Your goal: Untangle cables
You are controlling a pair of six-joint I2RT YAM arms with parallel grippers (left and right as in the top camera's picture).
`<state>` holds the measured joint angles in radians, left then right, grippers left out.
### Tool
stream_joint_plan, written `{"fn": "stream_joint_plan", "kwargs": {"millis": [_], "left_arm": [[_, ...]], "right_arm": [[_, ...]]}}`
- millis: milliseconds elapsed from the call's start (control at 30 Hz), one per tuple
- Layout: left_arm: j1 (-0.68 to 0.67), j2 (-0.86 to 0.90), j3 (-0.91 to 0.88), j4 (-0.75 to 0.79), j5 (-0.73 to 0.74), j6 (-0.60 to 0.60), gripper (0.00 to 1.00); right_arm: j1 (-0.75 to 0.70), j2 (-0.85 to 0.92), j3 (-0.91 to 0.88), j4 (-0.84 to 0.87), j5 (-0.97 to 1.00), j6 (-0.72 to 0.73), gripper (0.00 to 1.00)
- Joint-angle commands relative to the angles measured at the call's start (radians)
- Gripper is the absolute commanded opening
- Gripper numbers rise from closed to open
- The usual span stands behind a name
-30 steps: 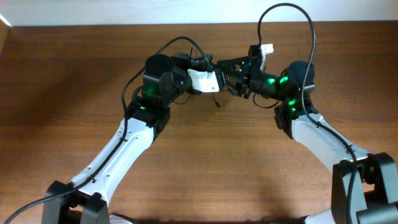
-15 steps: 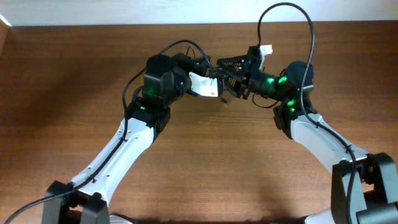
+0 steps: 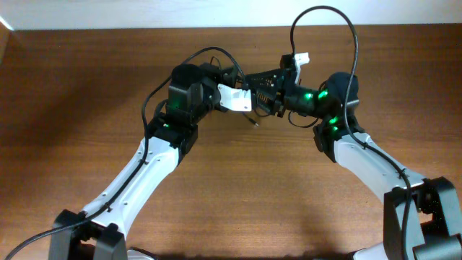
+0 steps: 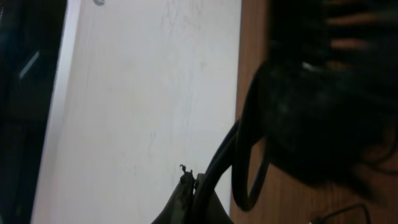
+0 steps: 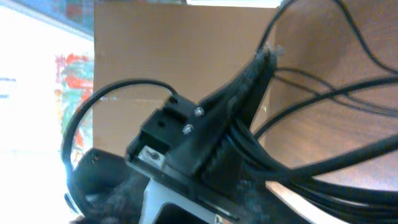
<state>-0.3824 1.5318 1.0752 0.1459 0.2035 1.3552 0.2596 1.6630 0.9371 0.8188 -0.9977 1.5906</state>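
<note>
Brown wooden table (image 3: 238, 188), white wall (image 3: 144, 13) along its far edge, brown board (image 5: 186, 56), blurred red-and-blue patch (image 5: 73, 71) beside it

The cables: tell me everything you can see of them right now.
The cables are several thin, glossy black cords, held up over the wooden table between the two hands. In the right wrist view they bunch against the left hand and fan out, crossing. One loose end with a small plug dangles below. The left hand is shut on them.

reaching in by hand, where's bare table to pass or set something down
Bare table left of the left arm, between both arms in front, and right of the right arm. Crowded at the back, around the cables.
</note>
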Motion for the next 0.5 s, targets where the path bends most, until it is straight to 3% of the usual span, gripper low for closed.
{"fn": "stream_joint_plan", "kwargs": {"millis": [0, 100, 233, 333, 467], "left_arm": [[-0.006, 0.009, 0.001, -0.004, -0.010, 0.011, 0.00], [-0.029, 0.009, 0.001, -0.005, -0.010, 0.008, 0.00], [-0.058, 0.009, 0.001, -0.014, -0.010, 0.008, 0.00], [-0.069, 0.009, 0.001, -0.020, -0.010, 0.008, 0.00], [-0.068, 0.009, 0.001, -0.040, -0.011, 0.000, 0.00]], "right_arm": [[-0.026, -0.022, 0.010, -0.035, 0.036, -0.063, 0.48], [-0.025, -0.022, 0.010, -0.142, 0.043, -0.123, 0.48], [-0.026, -0.022, 0.010, -0.161, 0.057, -0.143, 0.47], [-0.026, -0.022, 0.010, -0.161, 0.064, -0.143, 0.40], [-0.026, -0.022, 0.010, -0.161, 0.060, -0.143, 0.24]]}}
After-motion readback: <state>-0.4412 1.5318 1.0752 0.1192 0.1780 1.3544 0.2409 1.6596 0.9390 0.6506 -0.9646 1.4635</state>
